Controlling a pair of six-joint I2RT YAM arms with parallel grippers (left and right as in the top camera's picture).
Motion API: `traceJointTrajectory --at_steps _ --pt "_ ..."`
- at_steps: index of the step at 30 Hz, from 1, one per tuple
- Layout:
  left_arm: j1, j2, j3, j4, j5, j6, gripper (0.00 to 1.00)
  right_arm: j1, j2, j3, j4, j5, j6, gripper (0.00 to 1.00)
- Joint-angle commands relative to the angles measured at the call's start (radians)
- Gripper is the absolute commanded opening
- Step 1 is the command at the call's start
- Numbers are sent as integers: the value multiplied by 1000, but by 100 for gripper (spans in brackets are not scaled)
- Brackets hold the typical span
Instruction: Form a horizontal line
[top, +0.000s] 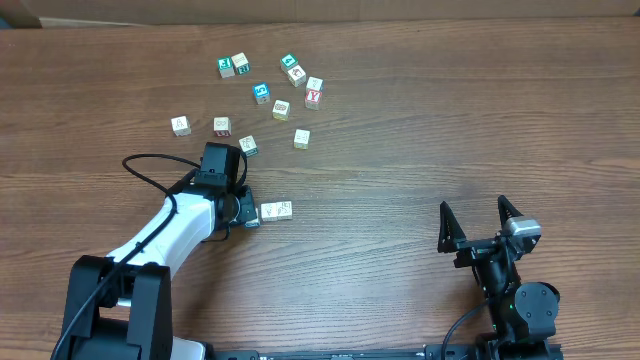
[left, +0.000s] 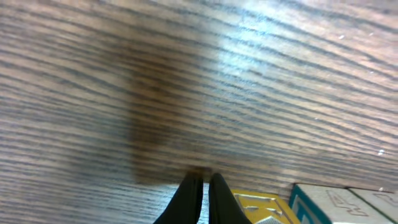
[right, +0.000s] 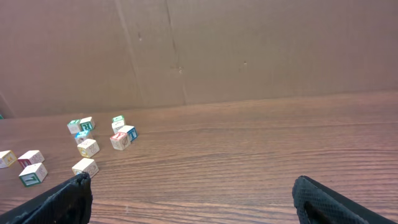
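White left arm (top: 170, 228) reaching low, left claw (top: 249, 212) together beside horizontal line (top: 277, 210), right claw (top: 478, 216) spread apart.

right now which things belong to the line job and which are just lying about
in the job:
row of cubes
left gripper, right beside that row

lying about:
scattered cubes farther up the table
cardboard backdrop
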Motion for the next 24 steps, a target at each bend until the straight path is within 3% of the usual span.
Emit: traceJointTrajectory --at_steps 1,19,24 --pt "3 11 -8 9 34 15 4 -1 -10 -10 3 8 -2 100" --pt "4 10 -7 -2 46 8 4 -1 -10 -10 3 8 -2 100" --pt "4 10 26 -111 28 -3 4 -1 -10 -10 3 8 -2 100"
